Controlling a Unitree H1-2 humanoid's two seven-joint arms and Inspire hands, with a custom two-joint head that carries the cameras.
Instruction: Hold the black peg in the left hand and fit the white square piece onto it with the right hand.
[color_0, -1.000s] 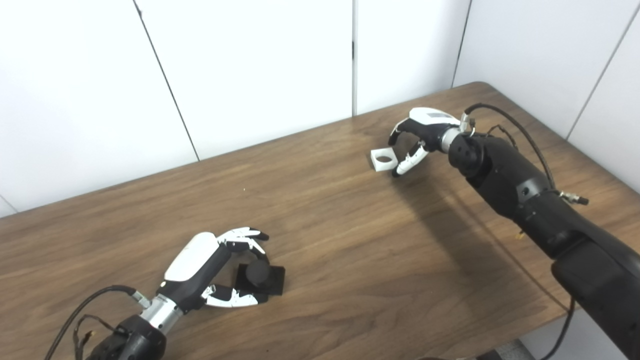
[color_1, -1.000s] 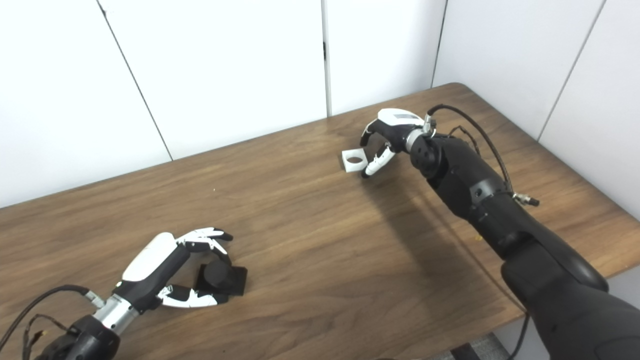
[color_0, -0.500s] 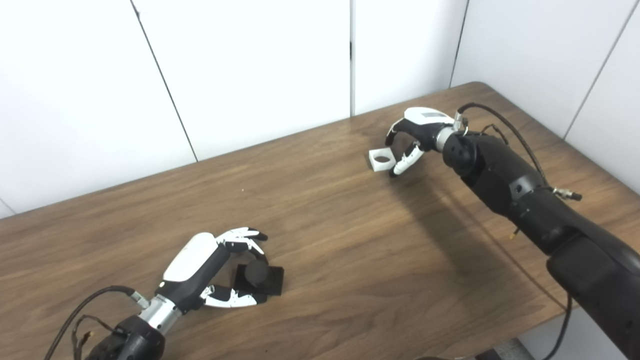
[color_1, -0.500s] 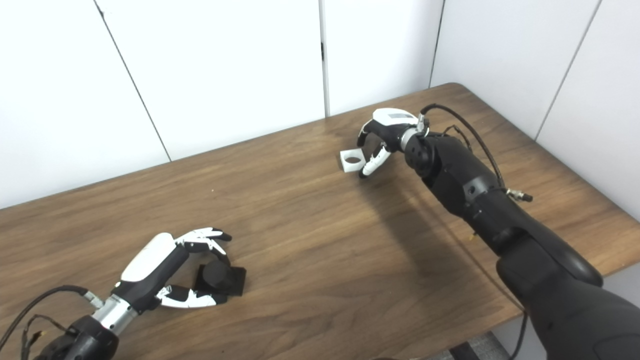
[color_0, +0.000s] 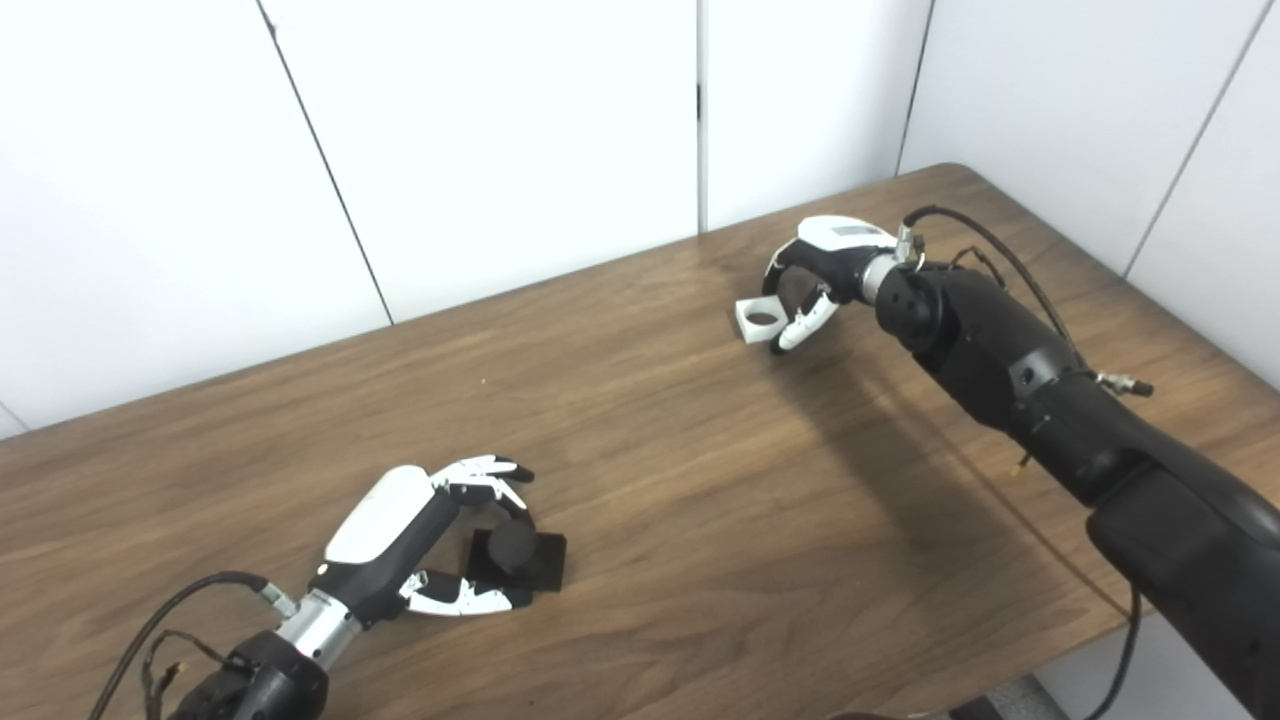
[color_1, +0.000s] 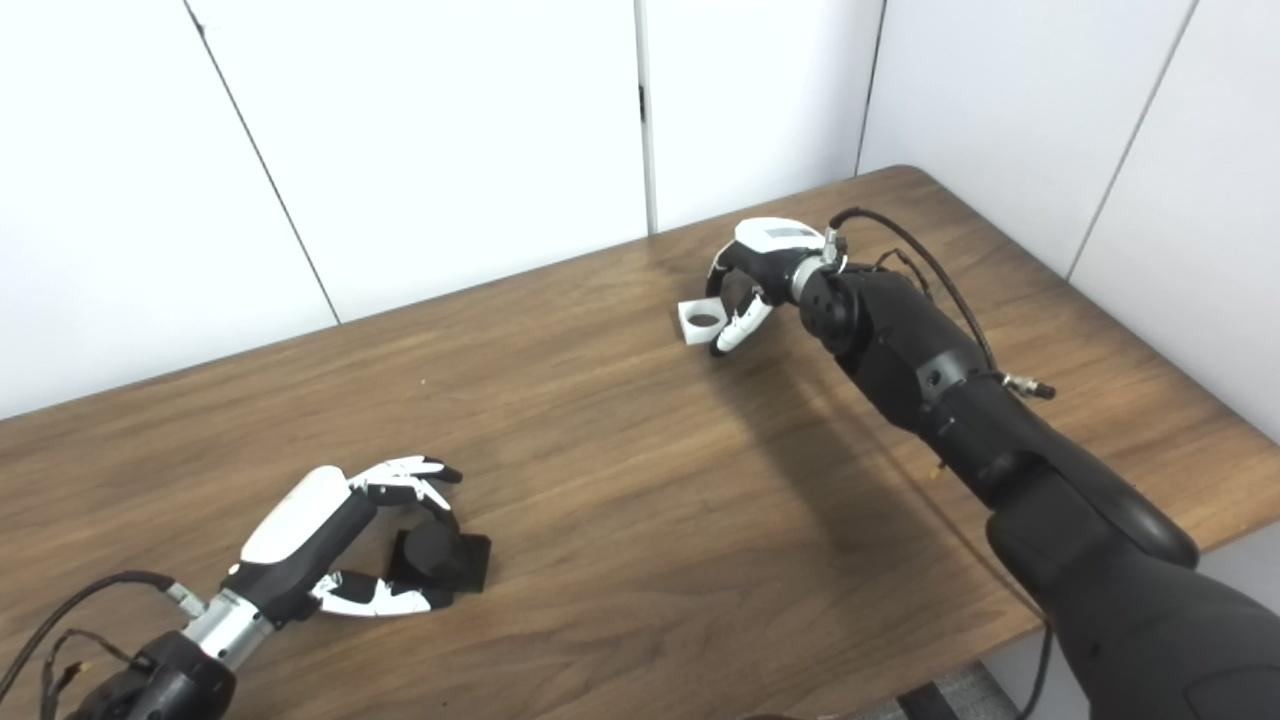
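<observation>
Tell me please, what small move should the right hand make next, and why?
Probably the right hand should close its fingers on the white square piece. The piece lies on the table, far from the black peg, and the fingers curve around its near side but do not look clamped. The left hand is similarly placed around the peg.

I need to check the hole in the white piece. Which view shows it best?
The left eye view: the white piece is a little larger there, its round hole facing up beside the right hand. The right eye view shows it the same, slightly smaller.
</observation>
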